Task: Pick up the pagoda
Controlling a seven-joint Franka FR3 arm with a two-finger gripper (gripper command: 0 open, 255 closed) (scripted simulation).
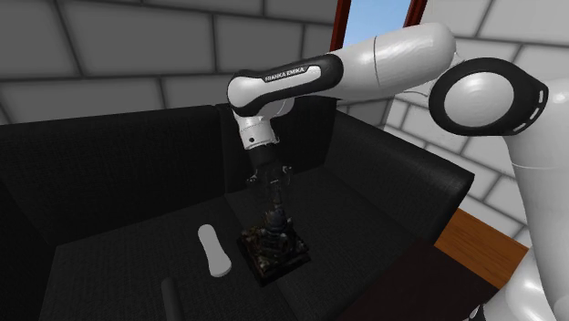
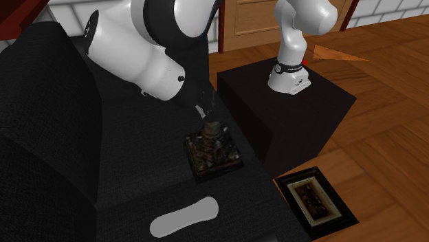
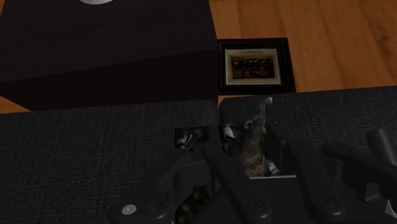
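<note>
Straddling the pagoda (image 1: 274,239), the hand (image 1: 274,201) stands wide, fingers apart on either side of the tower, not visibly touching. The pagoda sits directly beneath the hand on the sofa (image 1: 128,246). It looks rigid, ornate and probably brittle at the eaves; the tower's middle tiers seem the safest hold.

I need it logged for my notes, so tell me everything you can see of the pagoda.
The pagoda is a small, dark, brownish-grey tiered tower standing upright on its own square dark base. It rests on the black sofa's seat, beside a white oblong object without touching it. The gripper hangs directly over its top; contact cannot be told.
</note>
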